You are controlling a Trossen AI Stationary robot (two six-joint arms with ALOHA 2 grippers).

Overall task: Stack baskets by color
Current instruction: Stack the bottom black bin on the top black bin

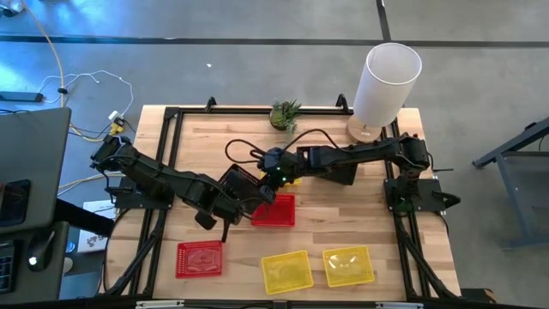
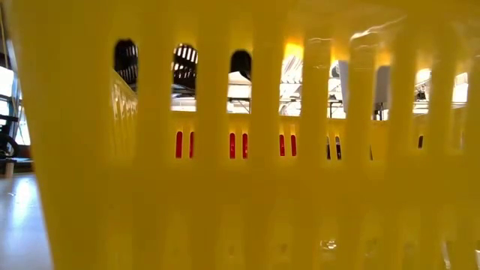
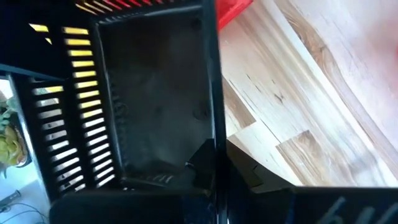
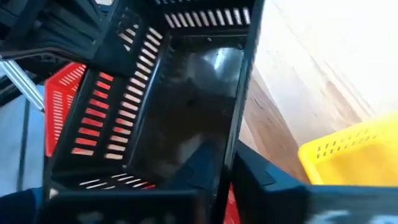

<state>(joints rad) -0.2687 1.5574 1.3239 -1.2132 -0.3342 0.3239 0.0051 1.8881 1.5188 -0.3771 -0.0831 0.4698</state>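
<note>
Both grippers meet over the red basket (image 1: 274, 210) at table centre: your left gripper (image 1: 243, 196) is clenched on the rim of a black basket (image 3: 155, 99), and the right gripper (image 1: 273, 167) has its fingers pinched on the rim of a black basket (image 4: 186, 106). Whether the left-held basket is the one in the right fingers too, or there is a second held black basket to nest it with, you can't tell, nor any exact alignment for nesting.

Red baskets (image 1: 199, 258), yellow baskets (image 1: 286, 271), a slotted black basket (image 3: 155, 99), pale streaked wood table (image 1: 343, 215).
</note>
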